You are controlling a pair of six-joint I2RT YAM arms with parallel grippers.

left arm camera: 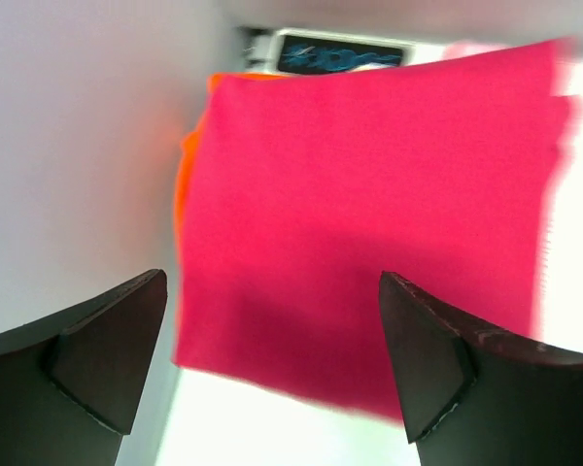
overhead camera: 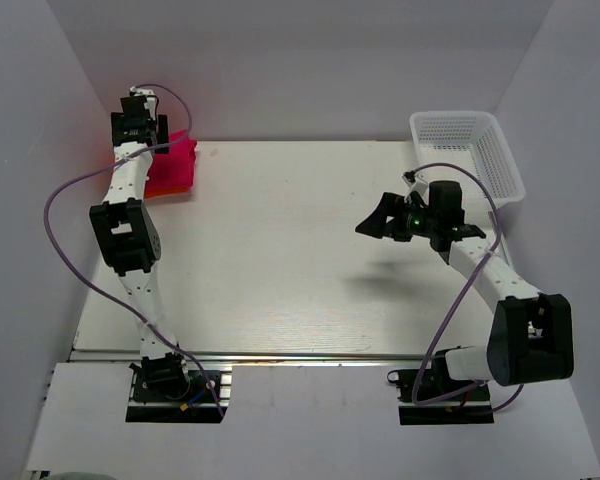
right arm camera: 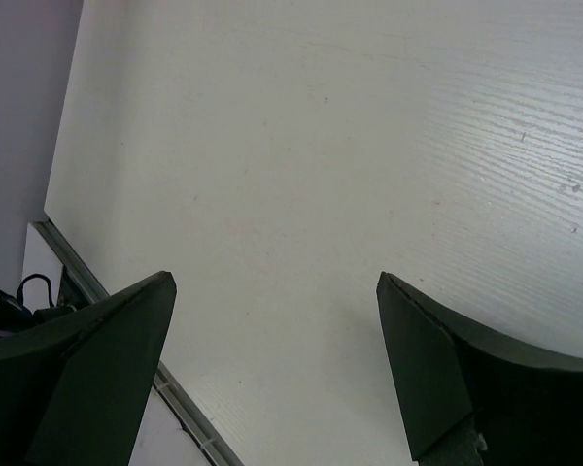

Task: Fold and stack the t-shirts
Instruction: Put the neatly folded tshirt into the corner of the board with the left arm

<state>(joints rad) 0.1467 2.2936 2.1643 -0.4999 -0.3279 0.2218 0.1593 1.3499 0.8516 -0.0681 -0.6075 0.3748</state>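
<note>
The magenta-pink t-shirt (overhead camera: 177, 163) lies folded at the table's far left corner, on top of the orange t-shirt (overhead camera: 160, 189), of which only an edge shows. In the left wrist view the pink shirt (left arm camera: 369, 214) fills the middle and an orange strip (left arm camera: 185, 180) shows along its left side. My left gripper (overhead camera: 140, 118) (left arm camera: 272, 340) is open and empty, raised above the stack near the back wall. My right gripper (overhead camera: 380, 218) (right arm camera: 272, 340) is open and empty, held above bare table at the right.
A white plastic mesh basket (overhead camera: 470, 150) stands at the far right corner. White walls close in on the left, back and right. A metal rail (overhead camera: 280, 355) runs along the table's near edge and also shows in the right wrist view (right arm camera: 87, 272).
</note>
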